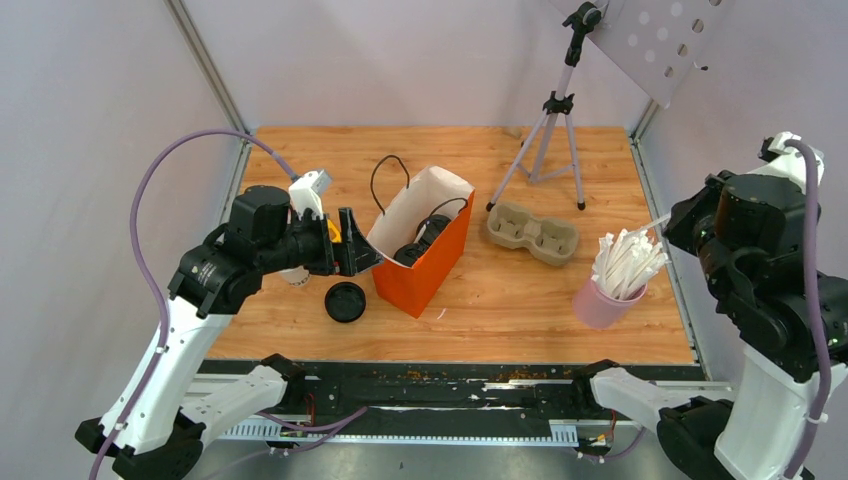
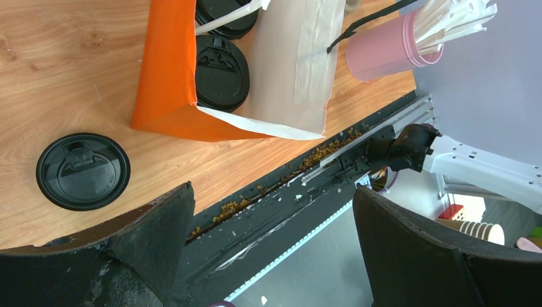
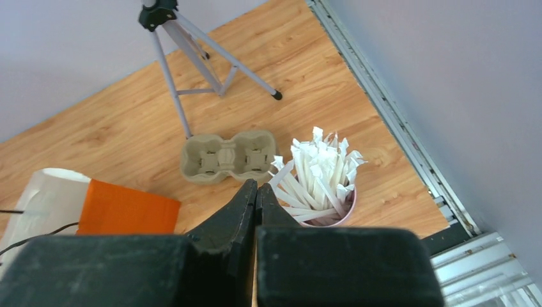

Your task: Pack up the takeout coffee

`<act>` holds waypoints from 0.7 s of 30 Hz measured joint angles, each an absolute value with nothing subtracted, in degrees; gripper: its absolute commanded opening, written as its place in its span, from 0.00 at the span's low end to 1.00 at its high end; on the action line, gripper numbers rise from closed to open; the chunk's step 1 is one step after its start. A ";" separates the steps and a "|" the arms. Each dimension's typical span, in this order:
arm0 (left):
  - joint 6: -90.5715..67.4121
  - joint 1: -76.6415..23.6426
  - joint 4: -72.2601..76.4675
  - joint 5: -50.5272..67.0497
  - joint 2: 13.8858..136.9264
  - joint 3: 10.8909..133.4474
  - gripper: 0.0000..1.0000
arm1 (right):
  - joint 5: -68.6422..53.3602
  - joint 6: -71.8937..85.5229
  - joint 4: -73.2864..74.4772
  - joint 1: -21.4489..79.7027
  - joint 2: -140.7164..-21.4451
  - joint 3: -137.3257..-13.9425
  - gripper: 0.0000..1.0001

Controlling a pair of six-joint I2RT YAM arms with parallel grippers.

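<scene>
Takeout coffee (image 2: 221, 73): two black-lidded cups sit inside the orange paper bag (image 1: 437, 262), one just behind the other; only their lids show, near the bag's front wall.
Bag: stands mid-surface with its mouth wide open and leaning toward the left arm; black cord handles stick up from its rim.
Black lid (image 1: 345, 301): lies on the surface (image 1: 500, 320) just beside the bag's near left corner, apart from it; no cup sits under it.
Left hand (image 1: 355, 245): spread wide with nothing between the fingers, held just beside the bag's open mouth, above the black lid.
Right hand (image 3: 256, 187): fingers pressed together on one white paper-wrapped stick, raised at the right edge, well apart from the bag.
Pulp cup carrier (image 1: 532, 232): two-cup tray, right of the bag.
Pink cup (image 1: 603, 303): full of white paper-wrapped sticks, near the right edge.
Tripod (image 1: 553, 125): stands at the far side, behind the carrier.
</scene>
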State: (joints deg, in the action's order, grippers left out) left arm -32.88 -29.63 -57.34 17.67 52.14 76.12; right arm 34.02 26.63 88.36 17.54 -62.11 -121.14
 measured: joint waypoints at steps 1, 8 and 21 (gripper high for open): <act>-32.88 -29.63 -57.34 17.67 52.14 76.12 1.00 | 33.28 26.65 88.62 17.54 -62.11 -122.08 0.00; -32.88 -29.63 -57.43 17.58 52.14 76.25 1.00 | 28.42 26.70 86.13 17.54 -60.66 -122.93 0.00; -32.91 -29.63 -57.45 17.50 52.05 76.86 1.00 | 8.69 32.10 65.67 17.47 -56.97 -107.81 0.00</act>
State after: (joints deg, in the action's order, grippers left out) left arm -32.91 -29.63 -57.45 17.50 52.05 76.86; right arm 8.69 32.10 65.67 17.47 -56.97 -107.81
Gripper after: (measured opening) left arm 0.998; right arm 0.010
